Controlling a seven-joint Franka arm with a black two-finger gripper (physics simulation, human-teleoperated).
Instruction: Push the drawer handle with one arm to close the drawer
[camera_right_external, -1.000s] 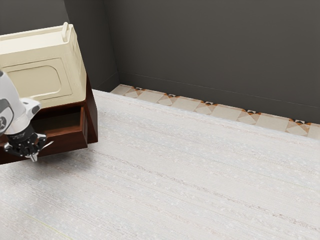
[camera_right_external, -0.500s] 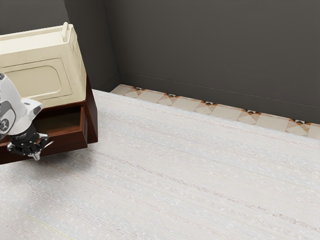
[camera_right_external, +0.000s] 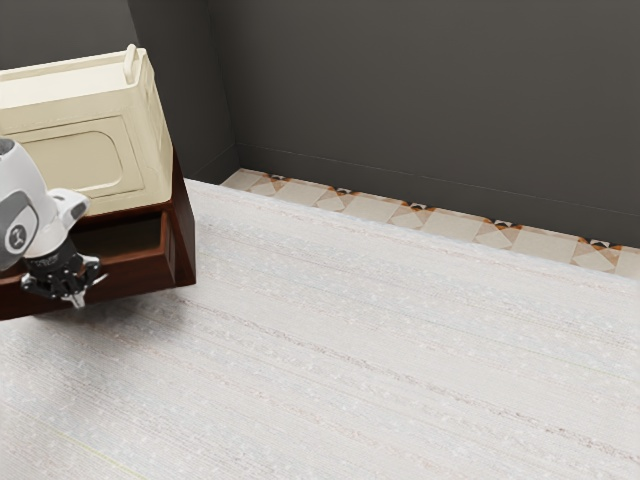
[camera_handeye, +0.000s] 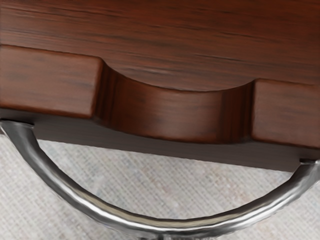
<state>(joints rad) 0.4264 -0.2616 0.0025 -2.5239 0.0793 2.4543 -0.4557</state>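
Whether the tool (camera_right_external: 76, 294) is opened or closed, or touching something, I cannot tell; the curved metal handle (camera_handeye: 107, 215) is just beside it, on the drawer (camera_right_external: 135, 277), which stands partly open

Reddish-brown, dark-streaked drawer (camera_handeye: 165, 114).

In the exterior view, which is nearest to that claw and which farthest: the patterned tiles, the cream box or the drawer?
1. The drawer, right by the claw.
2. The cream box, above the drawer.
3. The patterned tiles, along the wall, toward the exterior view's right.
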